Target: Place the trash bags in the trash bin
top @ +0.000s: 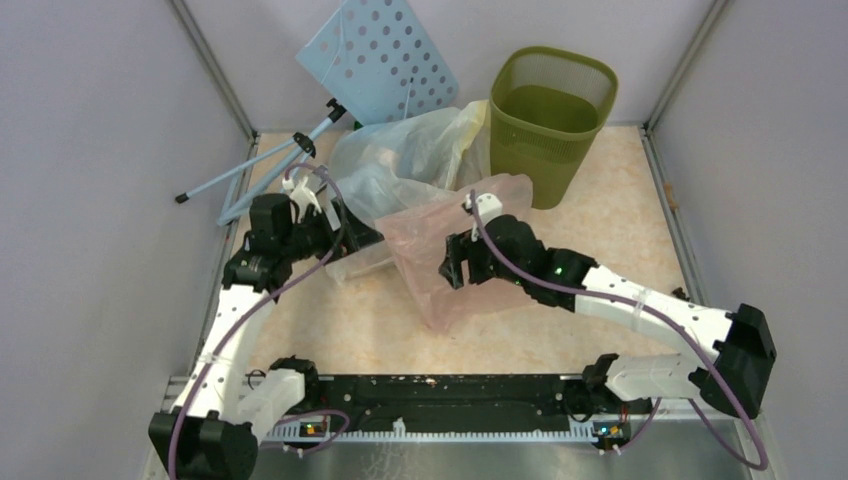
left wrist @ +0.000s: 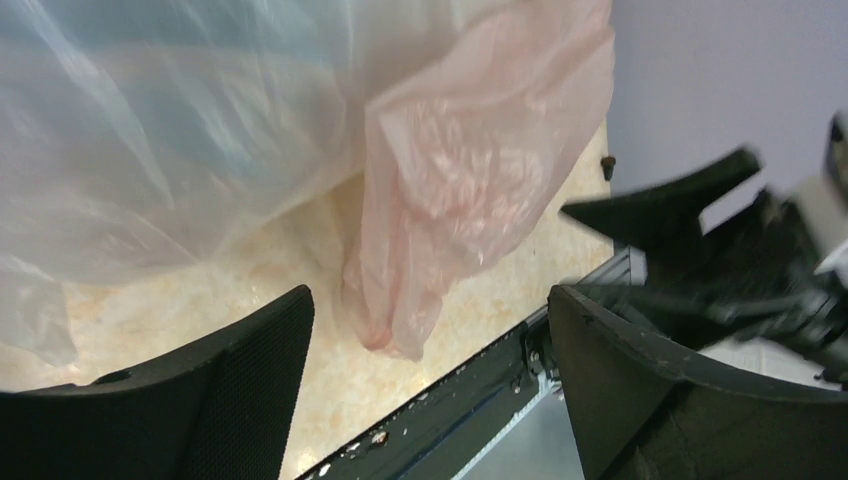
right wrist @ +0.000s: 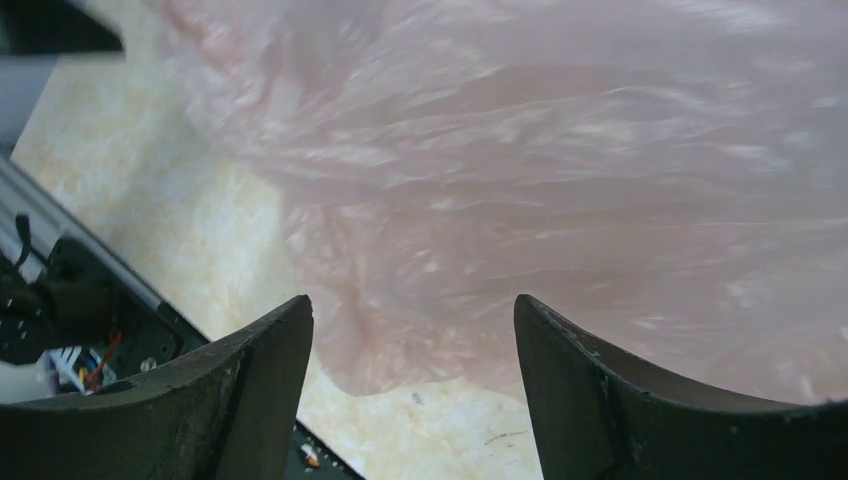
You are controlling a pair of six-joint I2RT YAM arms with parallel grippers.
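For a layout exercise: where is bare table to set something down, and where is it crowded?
Free: tabletop between trash bin, right arm and right wall; between pink bag and base rail. Crowded: back left, with clear bags and blue board.

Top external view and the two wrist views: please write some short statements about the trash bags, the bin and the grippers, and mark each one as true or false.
1. The trash bin stands upright. True.
2. The pink bag is already inside the trash bin. False: it lies on the table, in front of the bin.
3. The right gripper is open above the pink bag. True.
4. The left gripper is shut on the pink bag. False: its fingers are apart, with nothing between them.
5. The blue perforated board is at the back, outside the trash bin. True.
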